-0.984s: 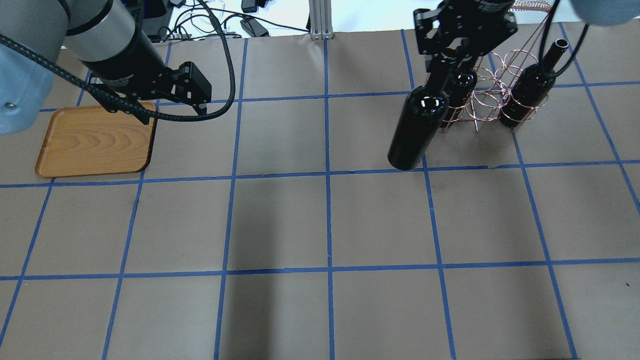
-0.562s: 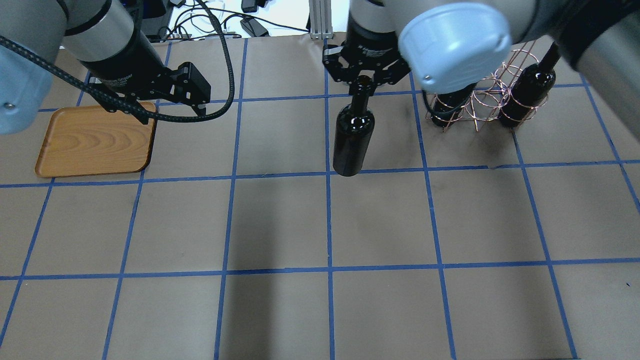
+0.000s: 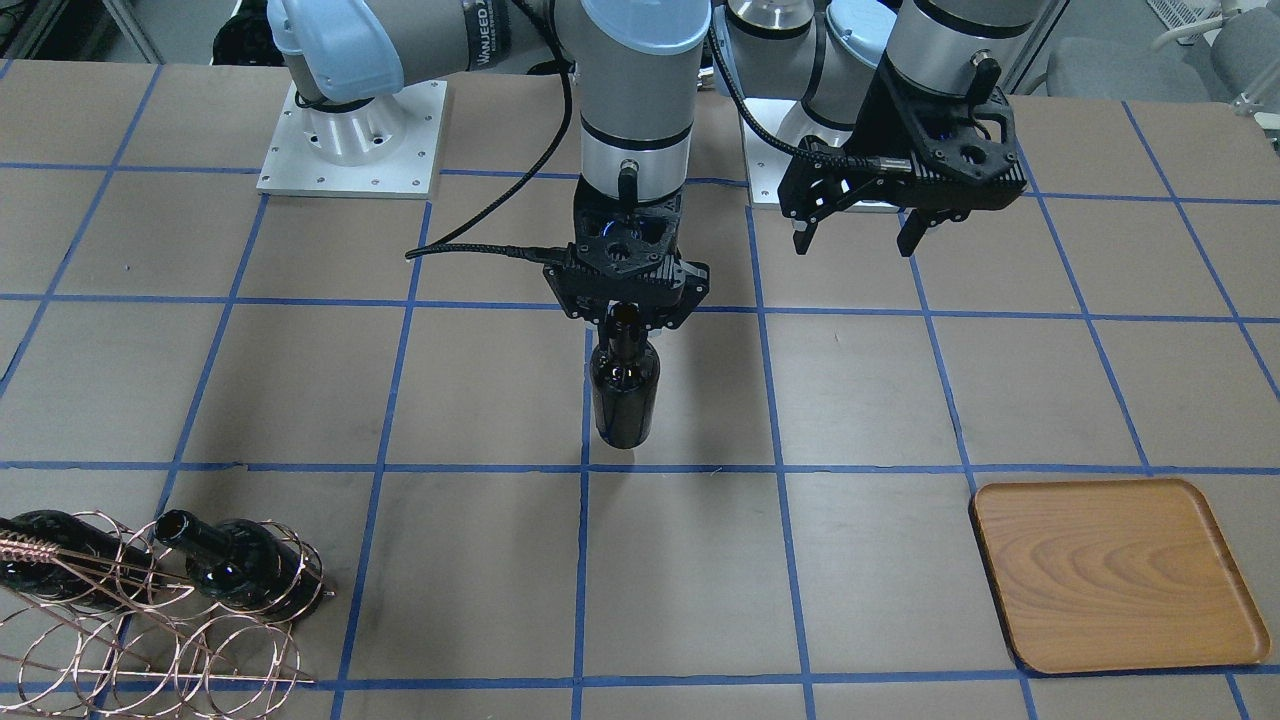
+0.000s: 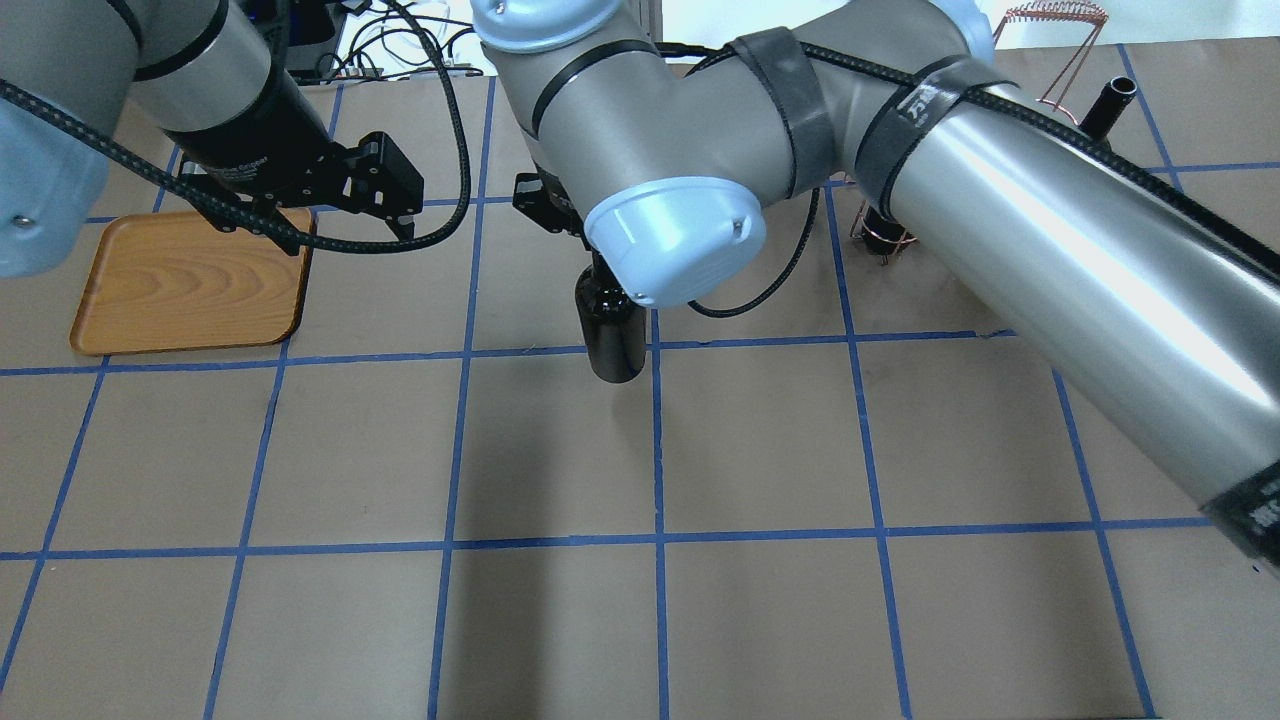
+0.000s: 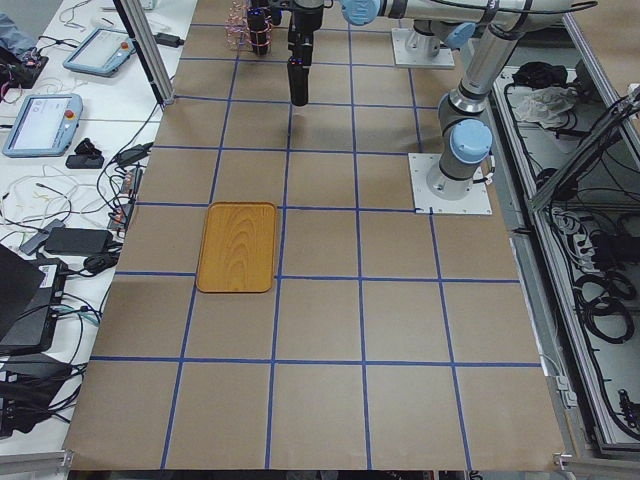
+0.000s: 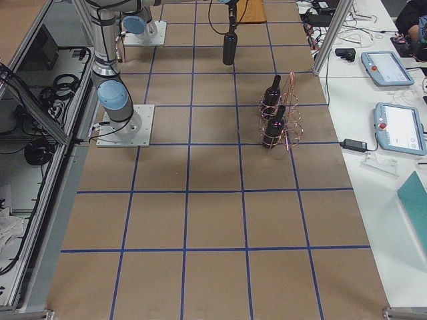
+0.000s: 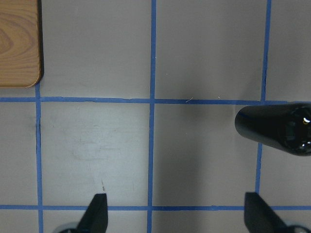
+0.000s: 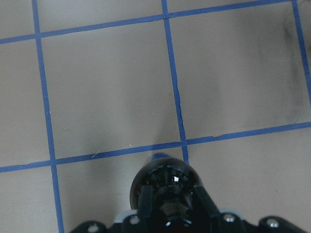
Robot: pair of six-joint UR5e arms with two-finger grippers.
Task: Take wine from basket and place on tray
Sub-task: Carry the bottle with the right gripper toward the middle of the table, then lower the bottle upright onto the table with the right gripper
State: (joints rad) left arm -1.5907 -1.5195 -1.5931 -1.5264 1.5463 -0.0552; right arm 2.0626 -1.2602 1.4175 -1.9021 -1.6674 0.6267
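My right gripper [image 3: 626, 318] is shut on the neck of a near-black wine bottle [image 3: 623, 395]. The bottle hangs upright over the middle of the table, and it also shows in the overhead view [image 4: 612, 342] and from above in the right wrist view [image 8: 167, 187]. The wooden tray [image 3: 1110, 575] lies flat and bare at my left, also seen from overhead [image 4: 190, 280]. My left gripper [image 3: 852, 240] is open and empty, hovering between the tray and the bottle. The copper wire basket [image 3: 150, 620] still holds two bottles [image 3: 245, 570].
The table is brown paper with a blue tape grid. In the overhead view my right arm [image 4: 1000, 200] covers most of the basket. In the left wrist view the tray corner [image 7: 17, 41] is at top left and the held bottle [image 7: 277, 128] at right.
My right arm has carried the bottle away from the basket, leftward in the overhead view, to the table's middle. The left arm has hardly moved.
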